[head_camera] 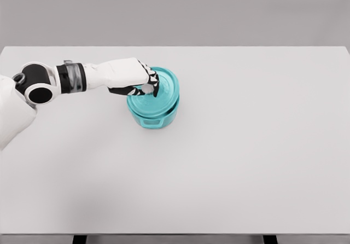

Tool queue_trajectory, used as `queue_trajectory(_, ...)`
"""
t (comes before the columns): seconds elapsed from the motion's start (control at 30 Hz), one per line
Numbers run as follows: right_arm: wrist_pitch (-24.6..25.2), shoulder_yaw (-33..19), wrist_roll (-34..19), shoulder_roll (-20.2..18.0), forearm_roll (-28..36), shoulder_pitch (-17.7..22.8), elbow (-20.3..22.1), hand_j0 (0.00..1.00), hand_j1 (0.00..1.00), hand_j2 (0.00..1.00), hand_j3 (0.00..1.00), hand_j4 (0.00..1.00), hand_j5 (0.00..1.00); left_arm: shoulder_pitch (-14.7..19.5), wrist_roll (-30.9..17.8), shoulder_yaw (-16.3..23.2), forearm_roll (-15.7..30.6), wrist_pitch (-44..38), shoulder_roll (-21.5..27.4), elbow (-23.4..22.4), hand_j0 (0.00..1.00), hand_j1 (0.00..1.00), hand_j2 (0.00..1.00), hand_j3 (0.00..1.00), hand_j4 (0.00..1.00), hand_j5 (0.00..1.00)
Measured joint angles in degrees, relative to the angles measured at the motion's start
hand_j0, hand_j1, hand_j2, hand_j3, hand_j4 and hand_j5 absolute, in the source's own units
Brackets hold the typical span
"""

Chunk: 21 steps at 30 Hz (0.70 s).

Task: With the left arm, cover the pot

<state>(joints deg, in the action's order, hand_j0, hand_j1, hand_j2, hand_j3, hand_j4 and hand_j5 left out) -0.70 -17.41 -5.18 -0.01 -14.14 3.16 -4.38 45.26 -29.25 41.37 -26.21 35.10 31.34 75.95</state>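
Fingers (149, 83) of the left hand (128, 75), black-jointed and white-shelled, curl down around a small pale knob (147, 89) at the middle of the round teal lid (164, 88), gripping it from the left side. That lid sits on top of the squat teal pot (155, 112), though it looks tilted and shifted slightly toward the far right, so its rim overhangs the pot's body there; whether it is fully seated cannot be told from this view. A small loop handle shows on the pot's near side, facing the camera. No brand, label or writing can be read on the pot, the lid or the arm.

Pot and lid stand on the wide white rectangular table (246, 162), left of its middle and toward the far half. The white left arm (65, 79) enters from the left edge of the picture and stretches nearly level toward the right, a grey band and a black wrist cuff just behind the hand, a black round joint at the elbow nearer the body. The palm faces downward with the back of the hand up, the thumb tucked beneath on the near side of the knob.
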Motion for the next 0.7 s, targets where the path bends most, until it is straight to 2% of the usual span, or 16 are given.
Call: queue_trajectory(0.7,0.0,0.0,0.0,0.0,0.0,0.0,0.0,1.0,1.0,1.0,1.0,1.0,1.0,-0.18,0.13,0.76,-0.16,-0.05,-0.08,-0.73,0.57,0.57,0.57,0.57,0.57,0.57)
